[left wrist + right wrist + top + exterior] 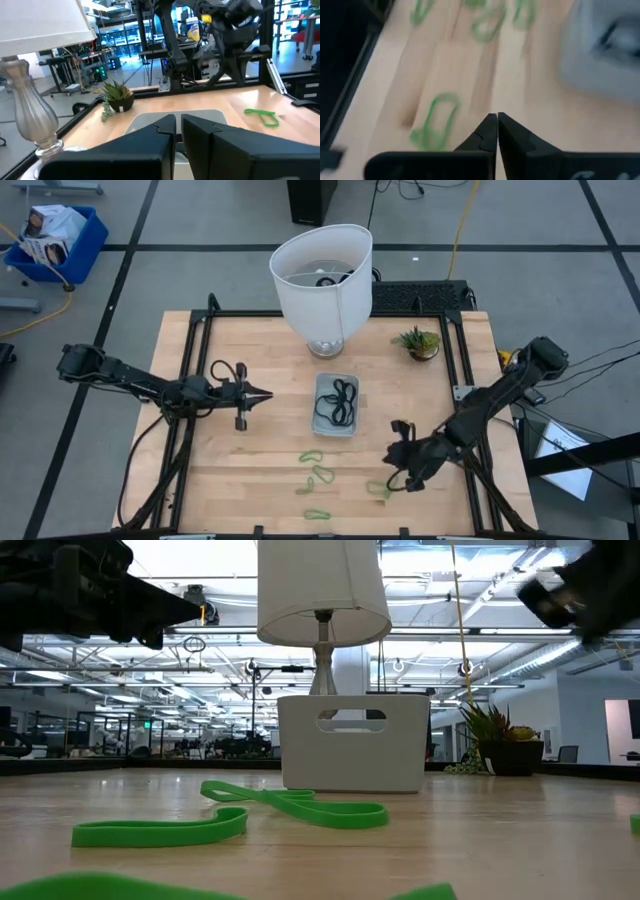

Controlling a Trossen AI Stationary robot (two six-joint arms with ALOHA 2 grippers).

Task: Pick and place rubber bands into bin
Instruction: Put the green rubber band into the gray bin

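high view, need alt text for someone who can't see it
Seen from above, a clear bin holding black bands sits mid-table, with green bands scattered on the wood in front of it. The right pincer hovers by a green band, shut and empty; the left pincer waits left of the bin. A white lampshade and small plant stand behind.

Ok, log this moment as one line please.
black rubber bands: in bin | green rubber bands: on table | right gripper: shut, empty, near green band | left gripper: shut, beside bin
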